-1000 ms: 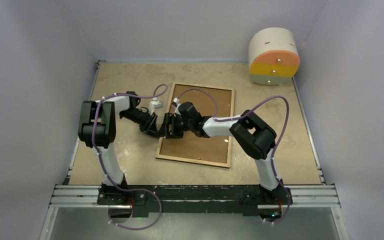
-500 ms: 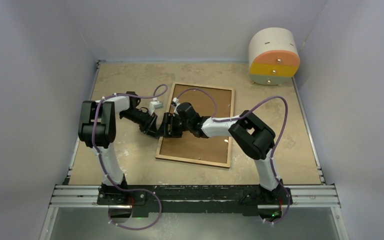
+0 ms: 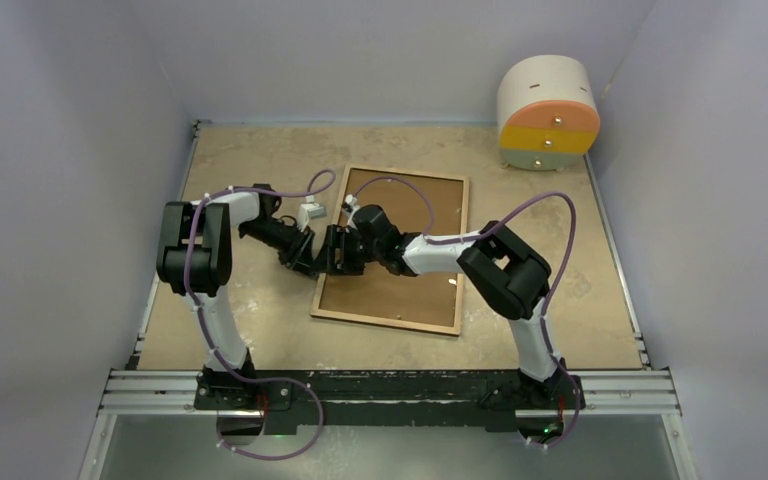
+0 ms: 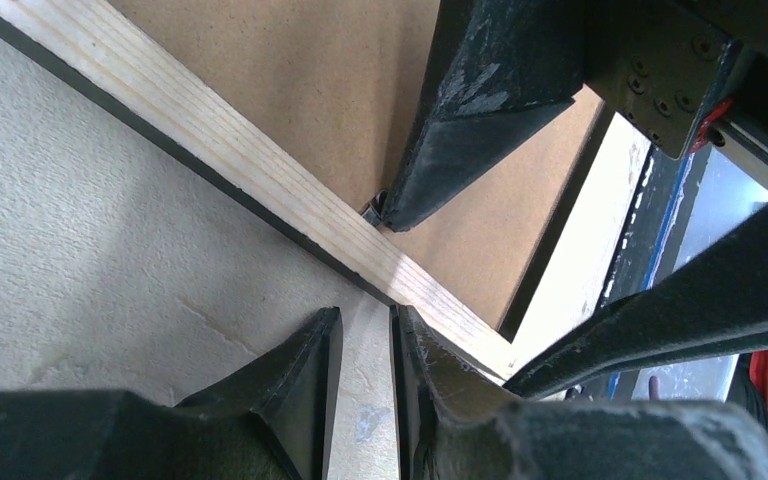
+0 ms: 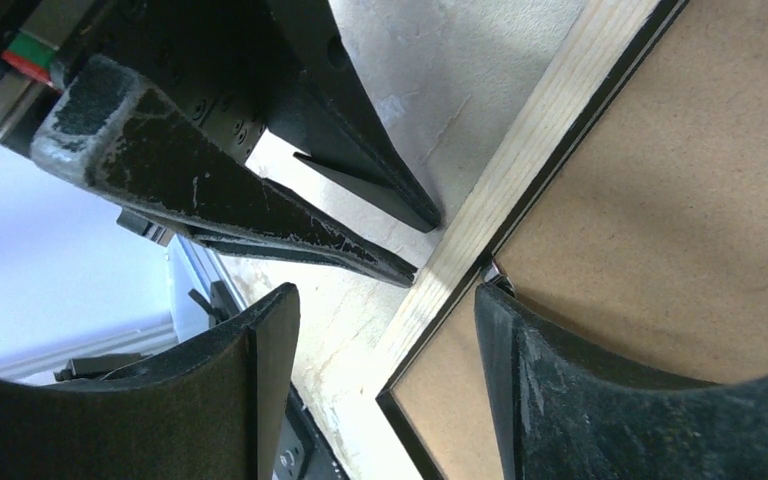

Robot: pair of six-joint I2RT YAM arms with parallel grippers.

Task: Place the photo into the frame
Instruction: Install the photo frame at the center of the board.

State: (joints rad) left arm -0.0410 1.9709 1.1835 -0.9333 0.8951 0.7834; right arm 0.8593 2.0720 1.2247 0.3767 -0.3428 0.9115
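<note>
Left tool (image 4: 365, 315) nose-to-nose with right tool (image 5: 382, 290)

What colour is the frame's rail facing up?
Pale grained wood, black-edged, on the frame; left wrist view shows it best.

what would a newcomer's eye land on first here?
The frame lies wood back up mid-table, with the brown backing board inside it. Both claws meet at the rail on the left arm's side: the right claw is open astride it, and the left claw is nearly closed just outside. In the far right corner sits a white drum with orange and yellow fronts.
</note>
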